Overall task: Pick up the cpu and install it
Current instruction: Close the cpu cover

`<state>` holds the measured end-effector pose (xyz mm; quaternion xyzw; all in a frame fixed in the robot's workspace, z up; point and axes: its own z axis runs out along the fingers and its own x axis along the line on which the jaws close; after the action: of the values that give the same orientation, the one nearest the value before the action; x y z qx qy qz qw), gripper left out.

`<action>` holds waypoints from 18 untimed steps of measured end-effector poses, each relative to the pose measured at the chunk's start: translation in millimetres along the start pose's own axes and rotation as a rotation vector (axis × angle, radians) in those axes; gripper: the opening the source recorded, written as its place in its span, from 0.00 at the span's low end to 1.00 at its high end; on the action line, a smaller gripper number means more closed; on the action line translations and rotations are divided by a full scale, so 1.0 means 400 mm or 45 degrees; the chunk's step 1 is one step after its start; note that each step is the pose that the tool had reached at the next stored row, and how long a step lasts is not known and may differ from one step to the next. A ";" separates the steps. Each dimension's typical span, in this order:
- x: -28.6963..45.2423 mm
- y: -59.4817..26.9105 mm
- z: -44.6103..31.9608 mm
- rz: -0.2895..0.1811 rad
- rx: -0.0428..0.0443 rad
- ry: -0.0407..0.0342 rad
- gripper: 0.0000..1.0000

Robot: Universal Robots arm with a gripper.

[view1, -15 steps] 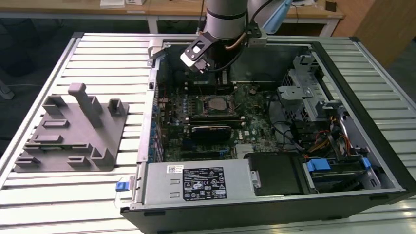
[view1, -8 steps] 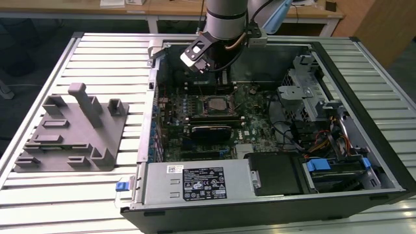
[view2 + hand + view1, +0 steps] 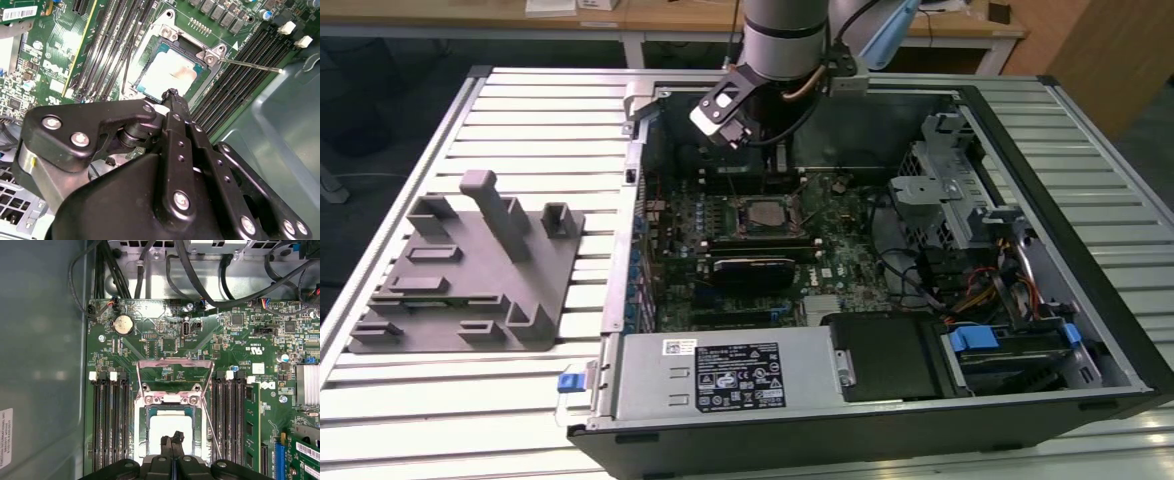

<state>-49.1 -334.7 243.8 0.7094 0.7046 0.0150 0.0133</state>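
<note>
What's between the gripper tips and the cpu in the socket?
Nothing that shows: in the second wrist view the shut gripper hangs right over the cpu lying in the socket, with no part in between.

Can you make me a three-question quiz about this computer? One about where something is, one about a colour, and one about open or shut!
1. Where is the cpu?
A in the socket
B lying on the floor
C hanging up in the air

2. What colour is the motherboard?
A red
B green
C white

3. The socket's metal lid is:
A flipped open
B closed over the cpu
C missing

Answers:
1 A, it lies flat inside the socket's frame.
2 B, the board is green in both wrist views.
3 A, the lid is swung back and the chip's top is bare.
</note>
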 end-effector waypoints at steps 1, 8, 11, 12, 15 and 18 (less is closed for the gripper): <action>0.000 0.000 -0.003 0.000 0.000 0.0001 0.11; 0.000 0.002 -0.046 0.000 0.000 0.0001 0.11; 0.000 0.002 -0.061 0.000 0.000 0.0001 0.11; 0.000 0.003 -0.062 0.000 0.000 0.0002 0.11; 0.000 0.003 -0.062 0.000 0.000 0.0004 0.11; 0.000 0.007 -0.062 0.000 0.000 -0.0001 0.11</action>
<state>-47.4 -334.7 268.8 0.7093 0.7046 0.0150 0.0133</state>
